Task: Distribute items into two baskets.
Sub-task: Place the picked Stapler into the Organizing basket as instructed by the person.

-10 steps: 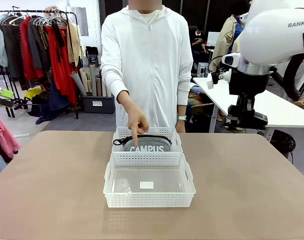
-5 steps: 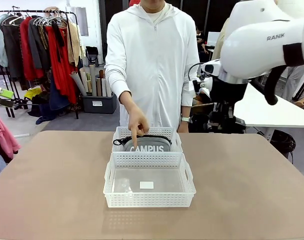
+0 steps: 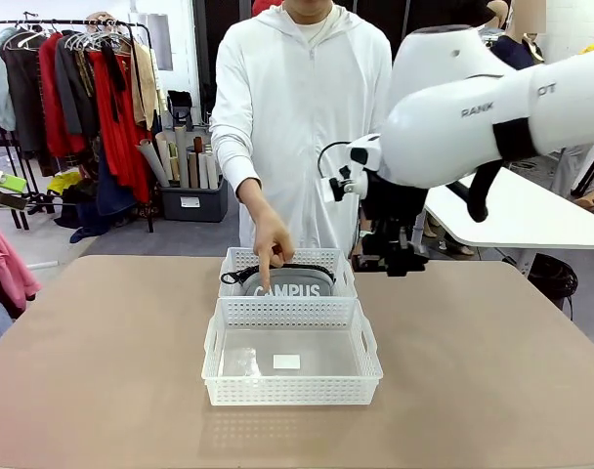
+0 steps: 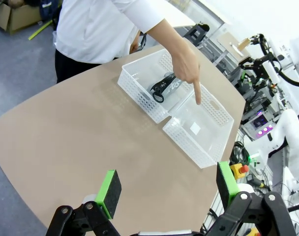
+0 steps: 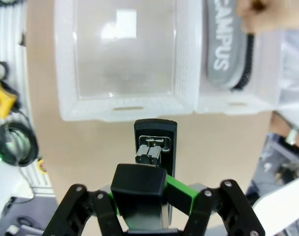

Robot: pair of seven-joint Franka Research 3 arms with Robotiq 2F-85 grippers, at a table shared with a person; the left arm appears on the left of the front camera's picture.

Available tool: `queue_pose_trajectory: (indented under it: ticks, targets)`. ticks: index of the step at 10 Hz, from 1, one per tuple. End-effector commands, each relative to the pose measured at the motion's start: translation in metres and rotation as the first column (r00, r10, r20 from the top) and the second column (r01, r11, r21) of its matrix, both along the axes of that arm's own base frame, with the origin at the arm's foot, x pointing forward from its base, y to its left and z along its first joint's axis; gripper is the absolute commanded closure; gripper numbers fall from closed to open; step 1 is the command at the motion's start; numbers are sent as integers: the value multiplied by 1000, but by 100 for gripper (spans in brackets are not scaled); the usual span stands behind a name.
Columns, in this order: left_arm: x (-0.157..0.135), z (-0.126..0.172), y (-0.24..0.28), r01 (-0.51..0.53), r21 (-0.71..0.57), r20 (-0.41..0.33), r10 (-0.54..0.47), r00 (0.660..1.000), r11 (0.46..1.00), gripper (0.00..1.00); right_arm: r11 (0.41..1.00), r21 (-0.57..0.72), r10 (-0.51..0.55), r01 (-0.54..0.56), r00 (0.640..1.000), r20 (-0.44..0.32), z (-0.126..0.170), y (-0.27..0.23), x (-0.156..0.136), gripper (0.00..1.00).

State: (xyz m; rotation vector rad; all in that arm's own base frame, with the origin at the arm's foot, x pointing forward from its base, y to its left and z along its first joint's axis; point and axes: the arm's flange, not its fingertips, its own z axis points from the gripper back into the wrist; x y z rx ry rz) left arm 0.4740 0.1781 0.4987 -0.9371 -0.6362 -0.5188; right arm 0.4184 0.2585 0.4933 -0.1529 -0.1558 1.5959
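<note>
- The grey soft zip pouch with white "CAMPUS" lettering and black trim (image 3: 288, 283) lies inside the smaller white rectangular plastic basket with perforated lattice sides (image 3: 240, 260), on the far side of the worktop (image 3: 102, 362) near the person.
- The black desk stapler (image 5: 156, 147) is clamped between the green pads of the right hand (image 5: 154, 194), lengthwise along the fingers; its nose end projects beyond the fingertips, with the metal staple channel visible.
- In the right wrist view, the stapler is in the air above bare worktop just outside the basket walls, close to the junction of the two baskets.
- The larger white rectangular plastic basket with lattice sides and handle cutouts (image 3: 292, 391) sits directly in front of the smaller one, touching it. A small white label (image 3: 286, 362) shows on its floor.
- The person's hand (image 3: 270, 237) is over the smaller basket, index finger pointing down, fingertip at or just above the pouch.
- In the front view, the right hand (image 3: 390, 262) hangs beside the smaller basket's right side, clear of the worktop.
- The left hand (image 4: 166, 189) is fully open, holding nothing, high above the near worktop and well apart from both baskets.
- The person in a white zipped jacket (image 3: 302, 107) stands at the far edge.
</note>
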Motion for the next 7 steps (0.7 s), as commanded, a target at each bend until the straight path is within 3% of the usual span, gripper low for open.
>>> queue_pose_trajectory:
  ticks: [1, 7]
  targets:
    - [0, 1, 1, -4, -1, 3, 4, 1000, 1000, 0, 996, 26, 89, -89, 996, 8, -4, 16, 7, 87]
    - [0, 1, 1, -4, -1, 3, 4, 1000, 1000, 0, 966, 95, 235, -239, 971, 50, -29, 74, -4, 87]
